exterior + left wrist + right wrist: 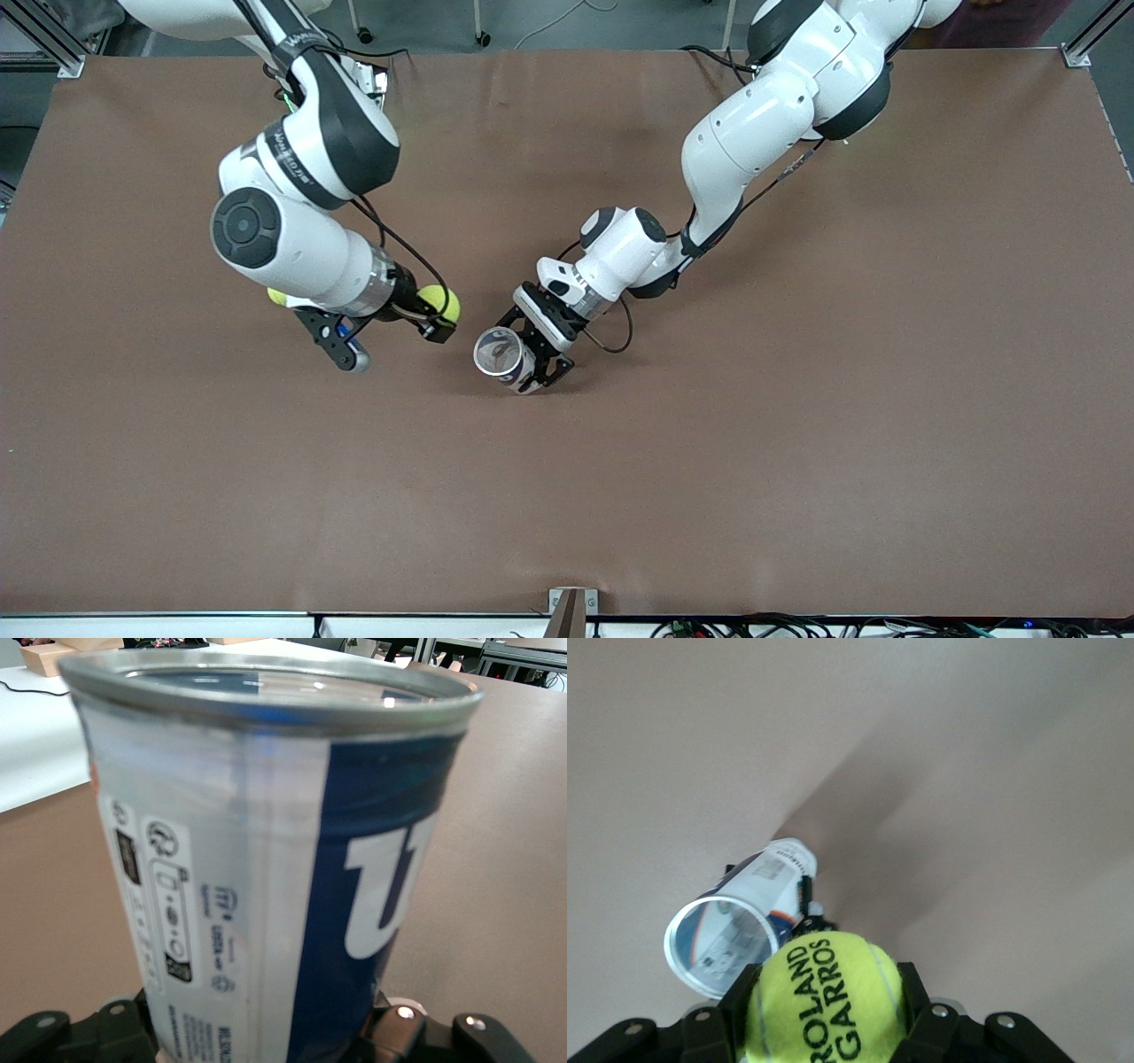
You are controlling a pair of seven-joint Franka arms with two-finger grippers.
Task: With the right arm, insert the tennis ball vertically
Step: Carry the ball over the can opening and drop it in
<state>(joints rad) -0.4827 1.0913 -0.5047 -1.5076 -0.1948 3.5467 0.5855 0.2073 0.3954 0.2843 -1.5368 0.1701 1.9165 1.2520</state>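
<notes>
My right gripper [440, 321] is shut on a yellow-green tennis ball [440, 303] and holds it above the table, beside the can. In the right wrist view the ball [828, 997], printed "ROLAND GARROS", sits between the black fingers [735, 1014]. My left gripper [534, 361] is shut on a white and blue open can [498, 353], held just over the table with its open mouth tilted up toward the right arm's end. The can fills the left wrist view [266, 859], and it also shows in the right wrist view [735, 926].
A brown table [797, 425] spreads all around. A small yellow-green shape [277, 297] peeks from under the right arm's wrist. A grey cylinder with a blue tip [348, 352] hangs beside the right gripper.
</notes>
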